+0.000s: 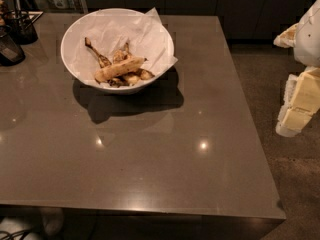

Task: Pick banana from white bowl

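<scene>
The banana (119,69) lies in the paper-lined white bowl (121,89) on the counter (165,154). The hand (299,104) hangs beyond the counter's right edge, well apart; it is spread wide.

Speckled banana (119,69) lies diag. in paper-lined white bowl (65,54); tool (299,104) far right.

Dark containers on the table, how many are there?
2. One dark container stands at the table's far left corner, the other just nearer, at the left edge; more may be cut off there. The end effector hangs right of the table.
</scene>
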Tool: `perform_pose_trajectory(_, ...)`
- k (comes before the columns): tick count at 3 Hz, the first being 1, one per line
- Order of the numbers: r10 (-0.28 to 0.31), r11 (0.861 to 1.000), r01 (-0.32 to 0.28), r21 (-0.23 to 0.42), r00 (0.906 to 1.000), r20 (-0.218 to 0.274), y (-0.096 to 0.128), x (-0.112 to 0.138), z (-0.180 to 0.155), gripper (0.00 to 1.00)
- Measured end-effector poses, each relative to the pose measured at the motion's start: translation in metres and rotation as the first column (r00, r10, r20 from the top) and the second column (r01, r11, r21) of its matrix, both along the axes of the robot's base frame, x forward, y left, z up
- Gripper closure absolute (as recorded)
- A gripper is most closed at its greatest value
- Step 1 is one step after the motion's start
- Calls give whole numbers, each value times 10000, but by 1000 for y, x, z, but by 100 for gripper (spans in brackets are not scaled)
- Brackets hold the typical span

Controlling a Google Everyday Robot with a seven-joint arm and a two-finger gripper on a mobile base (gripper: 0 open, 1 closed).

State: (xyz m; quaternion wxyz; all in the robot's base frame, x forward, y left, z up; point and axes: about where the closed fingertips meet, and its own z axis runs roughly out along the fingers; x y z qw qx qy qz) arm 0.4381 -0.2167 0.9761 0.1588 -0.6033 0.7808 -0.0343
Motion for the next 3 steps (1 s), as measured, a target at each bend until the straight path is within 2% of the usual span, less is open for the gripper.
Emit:
perform_pose_trajectory(2, 206, 9998, -206, -22, 9998, 14, 4, 7, 4, 0)
perform_pose_trajectory(3, 845, 9964, -847, -95, 9962, -226, 17, 23, 4, 0)
